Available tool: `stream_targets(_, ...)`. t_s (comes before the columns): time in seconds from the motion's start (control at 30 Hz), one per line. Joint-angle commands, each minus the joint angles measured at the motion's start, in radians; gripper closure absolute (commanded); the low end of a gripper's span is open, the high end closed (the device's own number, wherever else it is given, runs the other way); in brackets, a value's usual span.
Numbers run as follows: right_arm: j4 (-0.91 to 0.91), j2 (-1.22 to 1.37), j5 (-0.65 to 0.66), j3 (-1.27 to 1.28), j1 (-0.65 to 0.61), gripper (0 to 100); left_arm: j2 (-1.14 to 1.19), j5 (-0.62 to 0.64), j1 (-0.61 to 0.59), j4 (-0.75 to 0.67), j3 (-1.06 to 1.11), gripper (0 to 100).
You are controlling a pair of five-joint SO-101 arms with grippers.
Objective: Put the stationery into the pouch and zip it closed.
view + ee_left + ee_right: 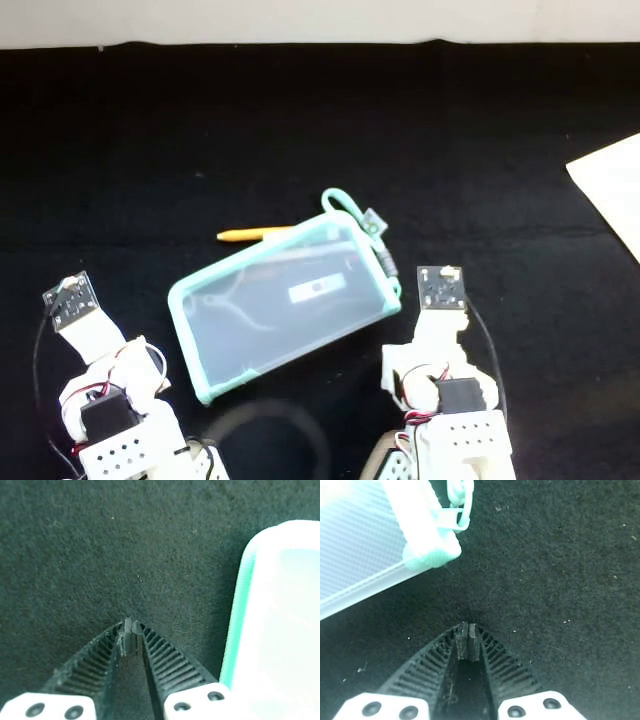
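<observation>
Pouch (280, 305) tilted, mat (300, 120) ctr, pen (245, 235) (orange) at far edge

Pen (250, 234) lies just behind pouch (285, 305) on table (300, 120).

We seem to be at a robotics lab bench: a worktop (300, 130) under black cloth, the left arm (110, 405) and right arm (450, 400) in white plastic with bare wiring.

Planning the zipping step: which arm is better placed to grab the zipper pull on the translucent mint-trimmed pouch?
Right, likely. The small pale zipper pull sits at the pouch's end beside the right hand; the left hand is at the opposite end.
</observation>
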Motion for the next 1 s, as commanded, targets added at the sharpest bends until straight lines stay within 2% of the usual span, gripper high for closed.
stream_targets(0.0,0.035,0.004,-0.002,0.031,0.01,98.9,-0.001,-0.008,-0.008,0.015,0.016,99)
stream_targets(0.2,-0.019,0.004,0.0,0.031,0.002,98.9,-0.001,-0.009,-0.013,-0.026,0.013,99)
stream_targets(0.3,-0.13,0.004,0.015,0.036,-0.024,98.8,-0.001,-0.008,-0.015,-0.055,0.005,99)
stream_targets(0.37,-0.26,0.004,0.107,0.039,-0.018,98.8,-0.001,-0.005,-0.015,-0.048,-0.036,99)
stream_targets(0.53,-0.348,0.005,0.54,-0.007,0.045,98.8,0.001,-0.008,-0.016,-0.018,-0.234,99)
stream_targets(0.67,-0.205,0.005,0.571,-0.157,0.076,96.9,0.007,-0.008,-0.033,0.018,-0.444,95)
stream_targets(0.8,-0.033,0.005,0.552,-0.398,0.147,75.5,0.01,-0.008,-0.062,0.126,-0.631,83)
stream_targets(0.87,0.091,0.008,0.47,-0.527,0.171,66.6,0.01,-0.009,-0.065,0.189,-0.705,78)
stream_targets(0.97,0.338,0.012,0.456,-0.74,0.166,64.2,0.038,-0.1,-0.065,0.281,-0.829,75)
